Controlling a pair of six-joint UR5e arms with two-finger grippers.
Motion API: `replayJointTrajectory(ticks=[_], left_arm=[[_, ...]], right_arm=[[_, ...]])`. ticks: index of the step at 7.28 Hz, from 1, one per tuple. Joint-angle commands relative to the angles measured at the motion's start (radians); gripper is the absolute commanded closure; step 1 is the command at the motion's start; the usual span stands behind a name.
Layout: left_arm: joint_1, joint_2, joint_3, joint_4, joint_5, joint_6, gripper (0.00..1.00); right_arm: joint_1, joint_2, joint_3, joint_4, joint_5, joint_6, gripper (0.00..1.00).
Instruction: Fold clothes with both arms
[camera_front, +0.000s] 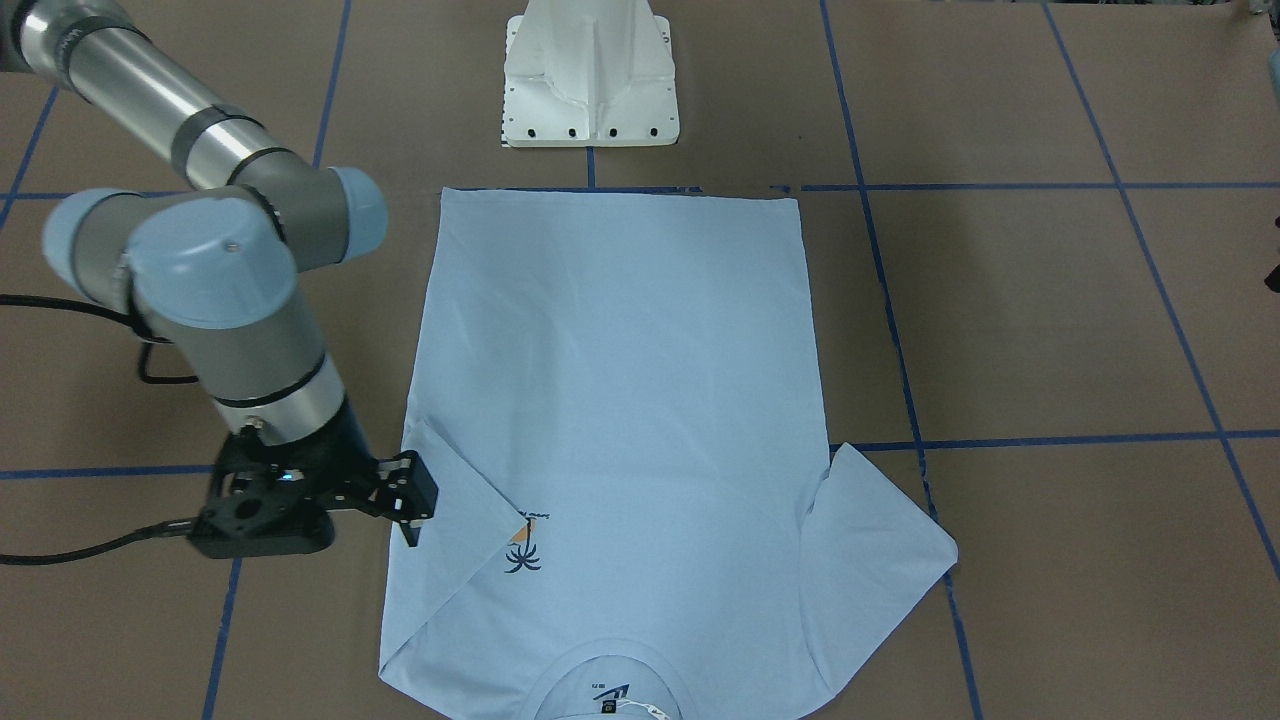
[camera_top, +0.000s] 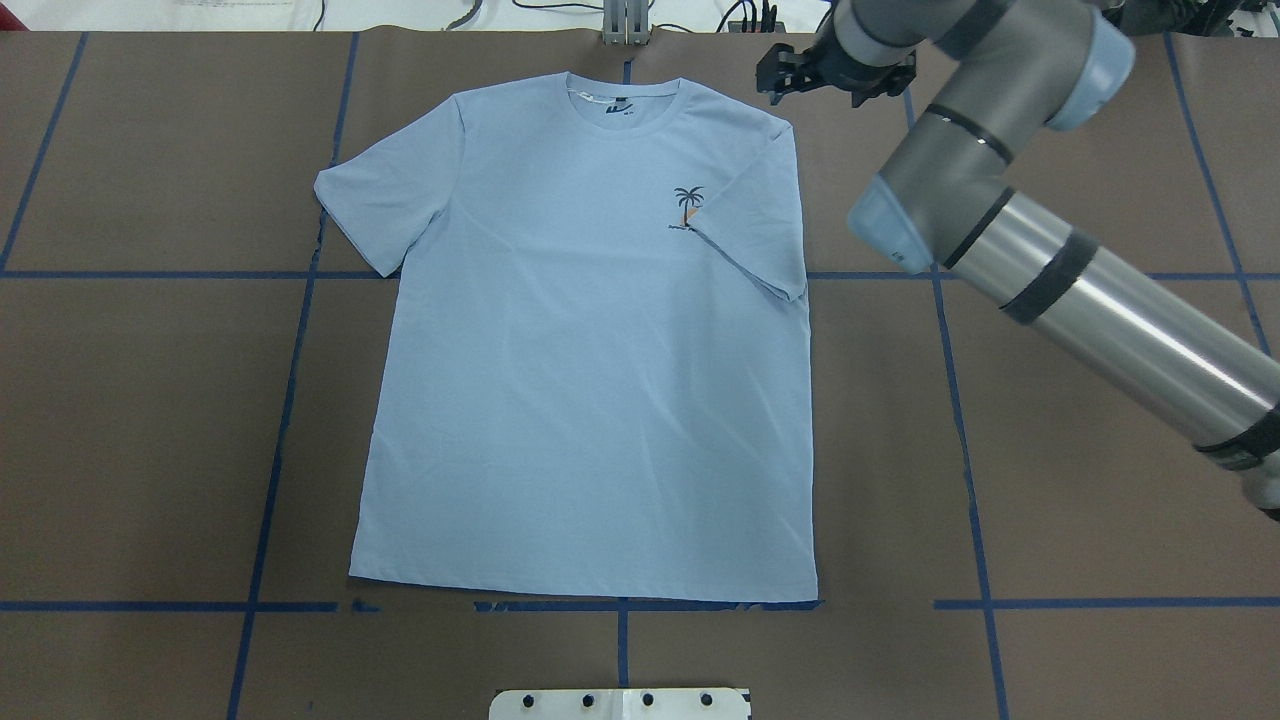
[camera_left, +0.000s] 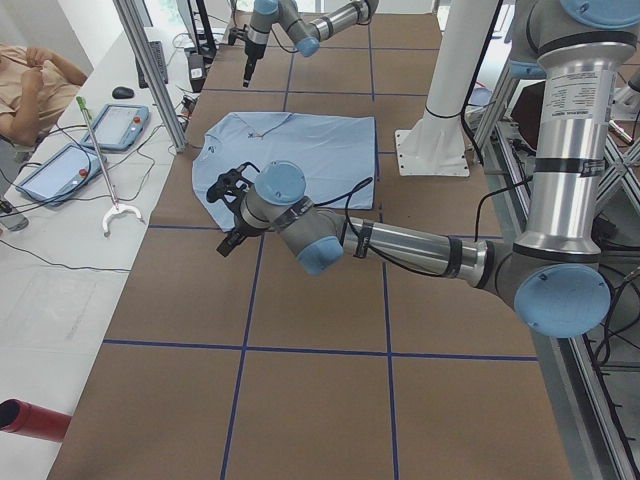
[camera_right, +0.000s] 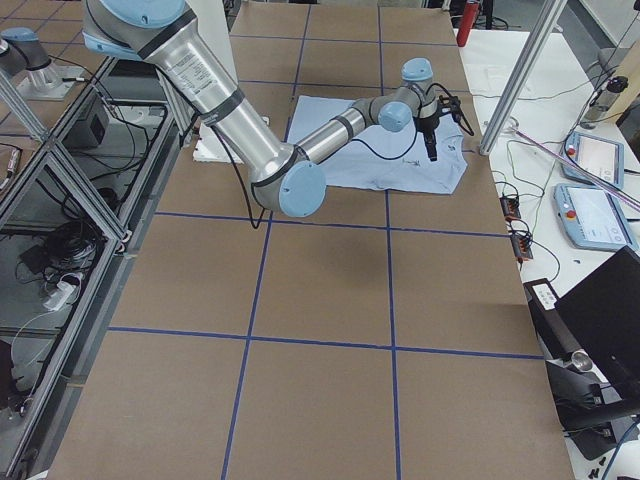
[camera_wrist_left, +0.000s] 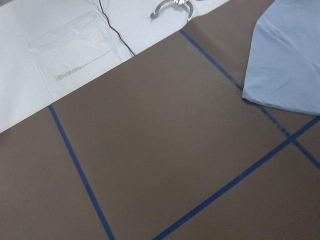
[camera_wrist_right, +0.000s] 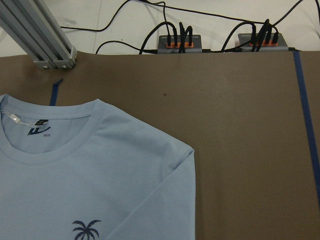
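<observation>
The pale blue T-shirt (camera_top: 580, 400) lies flat and face up on the brown table, collar (camera_top: 625, 95) on the far side from the robot. Its left sleeve (camera_top: 755, 235) is folded inward onto the chest, and the sleeve's tip covers part of the palm-tree print (camera_top: 688, 205). The right sleeve (camera_top: 385, 195) lies spread out. My right gripper (camera_front: 412, 515) hovers just outside the folded sleeve, open and holding nothing. My left gripper (camera_left: 228, 215) hangs above bare table beyond the spread sleeve (camera_wrist_left: 290, 60). It is open.
The white pedestal base (camera_front: 590, 80) stands behind the shirt's hem. Blue tape lines (camera_top: 290, 350) grid the table. An aluminium post (camera_wrist_right: 40, 35) and cable boxes (camera_wrist_right: 180, 42) sit past the collar. Teach pendants (camera_left: 120, 125) and a seated person (camera_left: 30, 85) are at the side bench.
</observation>
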Motion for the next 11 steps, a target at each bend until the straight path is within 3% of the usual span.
replayJointTrajectory(ticks=[1,2,3,4,5,6,7,11], left_arm=[[0.060,-0.138,0.134,-0.015,0.067,-0.099,0.00],[0.112,-0.193,0.192,-0.018,0.109,-0.117,0.00],[0.172,-0.224,0.237,-0.053,0.170,-0.178,0.00],[0.224,-0.259,0.293,-0.108,0.199,-0.279,0.00],[0.282,-0.295,0.336,-0.152,0.273,-0.430,0.14],[0.353,-0.312,0.355,-0.171,0.369,-0.579,0.37],[0.409,-0.318,0.383,-0.206,0.441,-0.655,0.43],[0.528,-0.404,0.536,-0.266,0.609,-0.694,0.43]], right_arm=[[0.209,-0.134,0.094,-0.007,0.262,-0.177,0.00],[0.294,-0.212,0.097,-0.009,0.333,-0.358,0.00],[0.372,-0.286,0.090,-0.012,0.351,-0.498,0.00],[0.427,-0.336,0.082,-0.013,0.387,-0.556,0.00],[0.434,-0.401,0.083,-0.001,0.375,-0.568,0.01],[0.436,-0.415,0.082,0.001,0.374,-0.564,0.01],[0.436,-0.420,0.088,0.002,0.374,-0.556,0.00],[0.436,-0.441,0.093,0.005,0.375,-0.565,0.00]])
